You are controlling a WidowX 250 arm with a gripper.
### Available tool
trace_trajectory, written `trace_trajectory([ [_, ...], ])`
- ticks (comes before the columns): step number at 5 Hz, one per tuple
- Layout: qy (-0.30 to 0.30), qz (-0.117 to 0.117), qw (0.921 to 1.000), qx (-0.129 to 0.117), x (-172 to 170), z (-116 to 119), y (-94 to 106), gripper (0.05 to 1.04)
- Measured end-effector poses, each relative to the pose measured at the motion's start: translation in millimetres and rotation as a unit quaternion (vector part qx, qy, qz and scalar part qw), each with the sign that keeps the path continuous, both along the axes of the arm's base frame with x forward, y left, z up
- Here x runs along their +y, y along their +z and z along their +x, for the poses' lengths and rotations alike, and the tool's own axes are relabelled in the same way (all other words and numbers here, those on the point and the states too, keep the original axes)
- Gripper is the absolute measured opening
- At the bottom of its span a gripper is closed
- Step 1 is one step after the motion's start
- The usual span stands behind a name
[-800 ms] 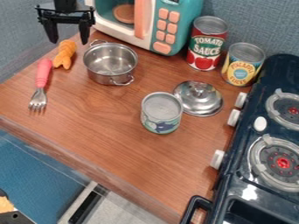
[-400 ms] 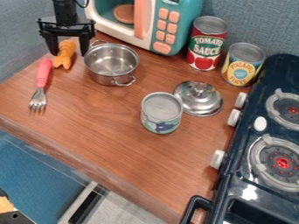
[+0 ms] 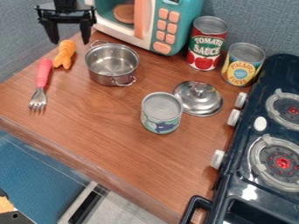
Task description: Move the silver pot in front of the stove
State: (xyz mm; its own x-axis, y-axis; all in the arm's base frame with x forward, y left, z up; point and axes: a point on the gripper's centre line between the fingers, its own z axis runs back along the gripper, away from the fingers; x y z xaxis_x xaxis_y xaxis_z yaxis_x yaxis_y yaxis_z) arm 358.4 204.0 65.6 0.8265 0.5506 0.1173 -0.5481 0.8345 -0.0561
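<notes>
"TOMATO SAUCE" on the red can [image 3: 206,46], "PINEAPPLE SLICES" on the yellow can [image 3: 241,65]

The gripper [image 3: 71,41], its fingers spread apart, was positioned near the silver pot [image 3: 112,80]; the lid [image 3: 198,100] was located between pot and stove [image 3: 239,175].

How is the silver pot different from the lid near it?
The pot is deep and open-topped; the lid is a shallow dome. The pot has loop handles at its sides, while the lid has one knob on top. Both are shiny metal and rest on the counter.
</notes>
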Motion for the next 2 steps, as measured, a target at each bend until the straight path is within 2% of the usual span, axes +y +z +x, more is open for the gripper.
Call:
trace_trajectory([
  [1, -0.008, 0.007, 0.999, -0.044, -19, 2, 26.3, 0.999],
  [2, -0.01, -0.002, 0.997, -0.077, -44, 1, 27.8, 0.999],
])
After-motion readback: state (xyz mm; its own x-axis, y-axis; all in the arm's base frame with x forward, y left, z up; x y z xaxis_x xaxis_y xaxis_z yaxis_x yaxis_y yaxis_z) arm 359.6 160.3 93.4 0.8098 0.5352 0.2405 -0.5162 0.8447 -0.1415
